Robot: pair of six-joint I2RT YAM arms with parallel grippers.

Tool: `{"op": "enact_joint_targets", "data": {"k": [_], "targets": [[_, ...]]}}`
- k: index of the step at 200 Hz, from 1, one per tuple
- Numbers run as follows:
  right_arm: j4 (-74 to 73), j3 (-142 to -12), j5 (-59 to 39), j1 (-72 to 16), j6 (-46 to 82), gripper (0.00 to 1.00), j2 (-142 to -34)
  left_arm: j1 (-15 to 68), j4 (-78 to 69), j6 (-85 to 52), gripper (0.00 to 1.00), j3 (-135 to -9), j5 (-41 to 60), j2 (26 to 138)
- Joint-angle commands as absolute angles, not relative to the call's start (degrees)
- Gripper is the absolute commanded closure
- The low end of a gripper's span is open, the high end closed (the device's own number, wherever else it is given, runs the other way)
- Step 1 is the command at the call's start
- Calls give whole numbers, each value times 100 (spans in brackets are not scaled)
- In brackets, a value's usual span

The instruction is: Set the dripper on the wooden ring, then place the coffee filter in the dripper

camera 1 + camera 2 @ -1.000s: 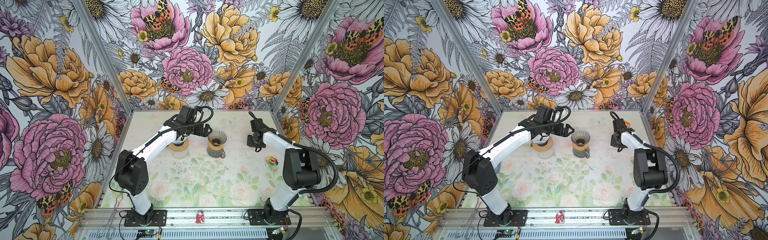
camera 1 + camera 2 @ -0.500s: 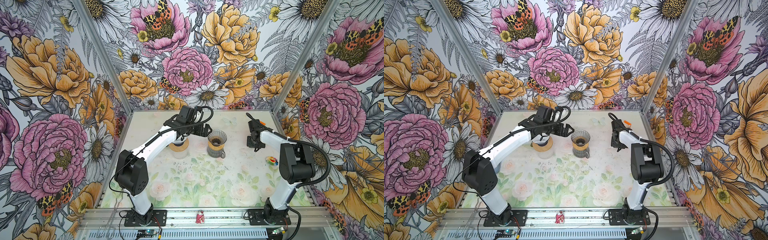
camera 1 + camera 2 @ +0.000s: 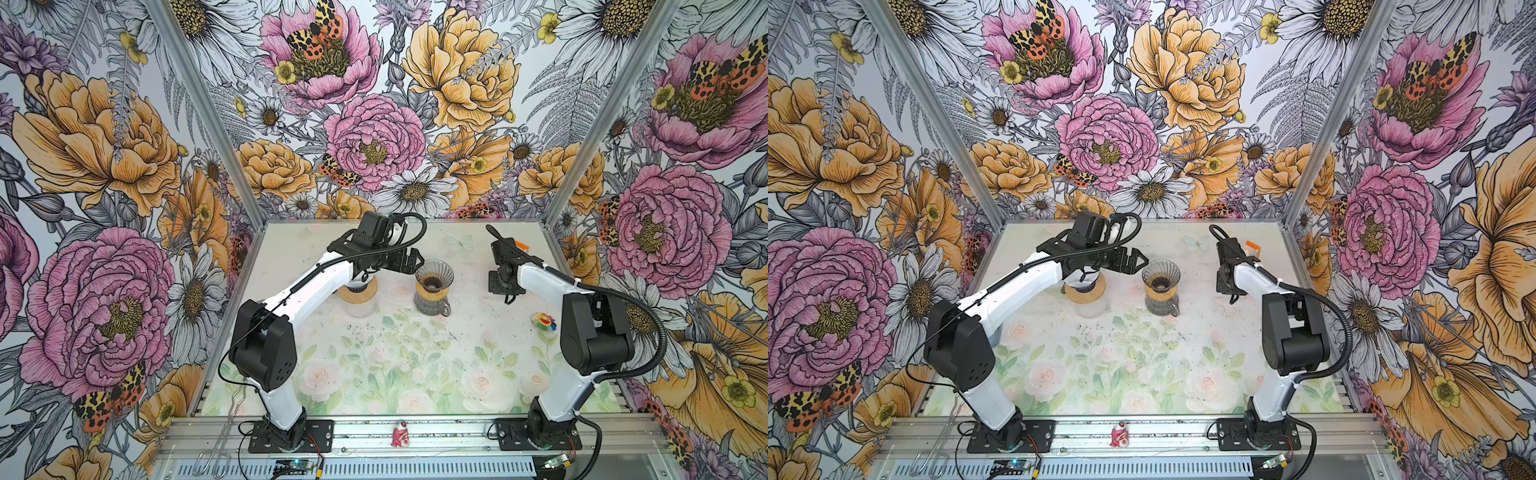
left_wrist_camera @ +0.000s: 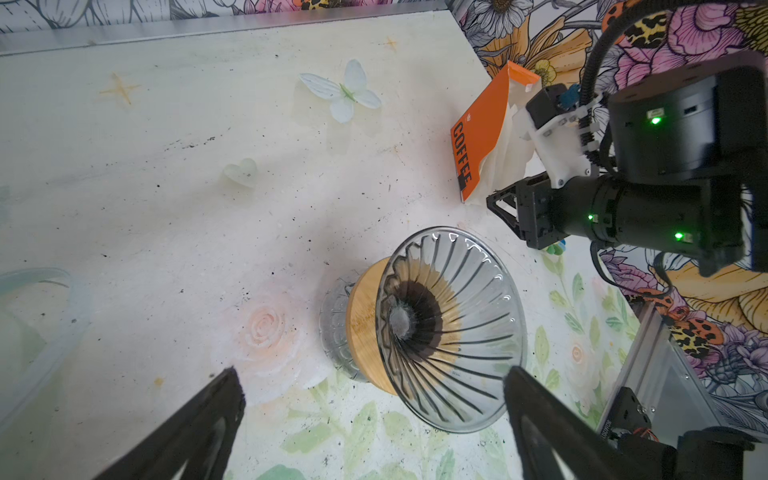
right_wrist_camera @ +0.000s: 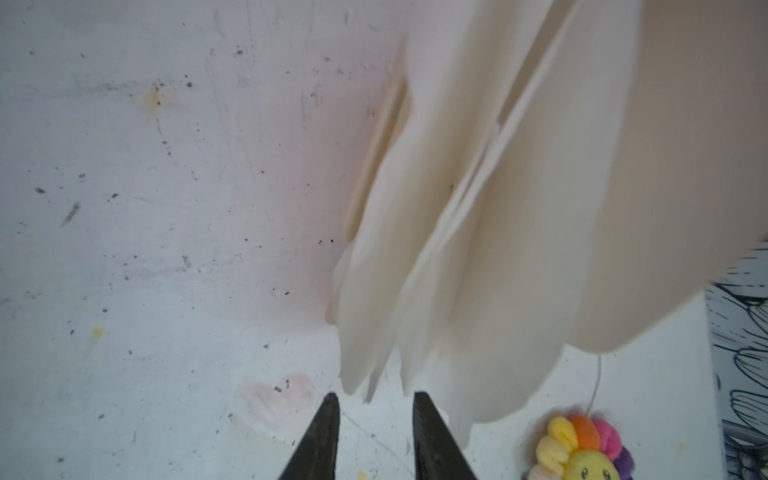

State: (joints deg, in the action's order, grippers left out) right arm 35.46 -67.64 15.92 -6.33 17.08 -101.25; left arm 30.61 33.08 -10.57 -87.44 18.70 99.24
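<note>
The glass dripper point(image 3: 433, 277) point(image 3: 1160, 276) point(image 4: 449, 328) stands on a wooden collar mid-table, dark residue at its bottom. My left gripper point(image 3: 415, 262) point(image 3: 1139, 262) point(image 4: 372, 376) hovers just left of its rim, open wide and holding nothing. White coffee filters point(image 4: 505, 162) point(image 5: 478, 208) fan out of an orange box point(image 3: 521, 245) point(image 3: 1253, 248) point(image 4: 478, 137) at the back right. My right gripper point(image 3: 500, 286) point(image 3: 1223, 284) point(image 5: 375, 397) is right at the filters' lower edges. Its jaws stand narrowly open with nothing between the fingertips.
A second glass vessel with a wooden collar point(image 3: 358, 291) point(image 3: 1086, 293) sits under my left forearm. A rainbow sunflower plush point(image 3: 543, 322) point(image 5: 582, 449) lies near the right arm. A small red figure point(image 3: 400, 433) sits on the front rail. Coffee grounds speckle the table point(image 3: 374, 357).
The right arm has drawn its elbow inward and its gripper has edged slightly left by the filters; its jaws have spread a little. The left arm has not moved.
</note>
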Motion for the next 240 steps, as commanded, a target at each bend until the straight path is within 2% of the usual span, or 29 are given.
{"op": "enact_joint_targets", "data": {"k": [1, 87, 186, 240], "targets": [[3516, -6728, 1876, -620, 1817, 68, -10109, 3094, 3159, -1081, 1, -8702, 1976, 9802], [3524, -6935, 1981, -500, 1727, 72, -10424, 3094, 3159, -1099, 1, -8661, 1920, 9748], [3507, -6709, 738, -525, 1711, 68, -9613, 3110, 3158, -1098, 1, -8688, 1944, 9782], [3361, -6295, 1018, -536, 2160, 70, -9346, 3107, 3085, -1081, 1, -8587, 2013, 9773]]}}
